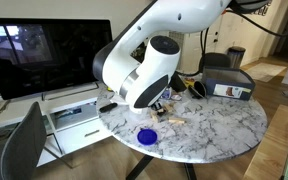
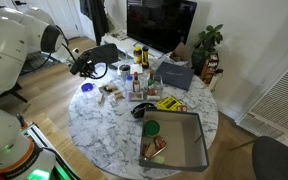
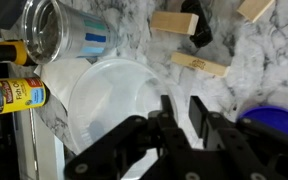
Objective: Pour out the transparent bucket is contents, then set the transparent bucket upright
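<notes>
The gripper (image 3: 182, 104) hangs with its jaws slightly apart, just beside the transparent bucket (image 3: 109, 100). A finger snagging that rim might topple it towards the wooden blocks (image 3: 199, 65).

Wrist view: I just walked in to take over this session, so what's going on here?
The robot's black gripper hovers at the rim of the clear, wide round plastic tub, jaws a little apart and apparently not gripping it. The tub seems to stand upright and empty on the white marble table. Small tan wooden blocks lie on the table beside it, so the pouring looks done.
</notes>
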Robot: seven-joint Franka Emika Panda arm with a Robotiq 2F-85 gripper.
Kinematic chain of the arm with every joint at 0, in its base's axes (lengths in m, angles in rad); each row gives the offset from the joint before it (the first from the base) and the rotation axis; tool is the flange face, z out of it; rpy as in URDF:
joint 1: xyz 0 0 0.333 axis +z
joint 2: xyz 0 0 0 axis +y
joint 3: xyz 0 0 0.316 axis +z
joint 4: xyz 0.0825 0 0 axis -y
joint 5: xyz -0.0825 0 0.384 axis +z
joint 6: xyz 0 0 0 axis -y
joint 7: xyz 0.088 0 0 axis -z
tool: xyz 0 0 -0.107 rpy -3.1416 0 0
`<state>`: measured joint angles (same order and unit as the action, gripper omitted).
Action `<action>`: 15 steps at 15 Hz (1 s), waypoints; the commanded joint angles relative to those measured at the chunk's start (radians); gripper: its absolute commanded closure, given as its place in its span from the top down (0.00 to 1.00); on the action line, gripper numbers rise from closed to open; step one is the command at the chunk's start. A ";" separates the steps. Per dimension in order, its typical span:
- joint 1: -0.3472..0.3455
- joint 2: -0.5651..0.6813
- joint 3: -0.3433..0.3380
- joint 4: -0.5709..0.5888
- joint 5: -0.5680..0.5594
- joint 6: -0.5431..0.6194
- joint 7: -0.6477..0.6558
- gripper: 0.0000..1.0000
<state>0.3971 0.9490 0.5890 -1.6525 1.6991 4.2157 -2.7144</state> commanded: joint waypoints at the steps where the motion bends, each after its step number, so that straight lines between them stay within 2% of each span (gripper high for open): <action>1: -0.007 -0.002 0.007 -0.012 -0.028 0.017 -0.021 0.58; 4: -0.010 -0.005 0.014 0.015 -0.041 0.017 -0.024 0.81; 5: -0.021 -0.004 0.035 0.058 -0.039 0.017 -0.025 0.88; 6: 0.027 -0.041 -0.028 0.129 0.018 -0.038 -0.063 0.95; 7: 0.020 -0.053 -0.022 0.191 0.032 -0.046 -0.055 1.00; 8: 0.016 -0.062 -0.022 0.235 0.056 -0.046 -0.048 1.00; 9: -0.049 -0.054 0.054 0.259 0.097 0.007 -0.053 1.00; 11: -0.131 -0.119 0.132 0.169 0.174 0.049 -0.013 1.00; 12: -0.130 -0.189 0.074 0.117 0.280 0.000 -0.007 1.00; 15: -0.258 -0.249 0.171 0.060 0.442 0.006 -0.017 1.00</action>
<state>0.2539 0.7835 0.6831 -1.4810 1.9999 4.2213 -2.7147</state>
